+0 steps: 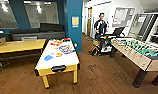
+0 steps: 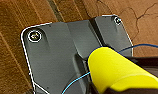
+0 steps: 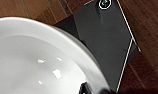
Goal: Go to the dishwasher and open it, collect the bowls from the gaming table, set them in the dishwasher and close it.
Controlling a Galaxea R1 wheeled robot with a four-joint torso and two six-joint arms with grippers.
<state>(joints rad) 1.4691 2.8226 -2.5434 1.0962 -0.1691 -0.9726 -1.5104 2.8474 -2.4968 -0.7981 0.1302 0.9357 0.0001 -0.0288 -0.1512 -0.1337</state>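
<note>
The gaming table (image 1: pixel 67 58), with a white top and yellow sides and legs, stands ahead and slightly left in the head view. Several coloured items (image 1: pixel 57 50) lie on its far half, too small to tell apart. A white bowl (image 3: pixel 35 62) hangs over my dark grey base plate in the right wrist view, with my right gripper (image 3: pixel 95 90) shut on its rim. In the left wrist view a yellow bowl (image 2: pixel 115 70) hangs over my dark grey base plate, gripped by my left gripper (image 2: pixel 112 90). The dishwasher is out of view.
A green-field football table (image 1: pixel 140 50) stands at the right. A person (image 1: pixel 100 25) stands behind a control rig (image 1: pixel 102 43) at the back. A yellow wooden table (image 1: pixel 20 45) and a dark sofa (image 1: pixel 37 32) are at the left, beside a blue pillar (image 1: pixel 74 22).
</note>
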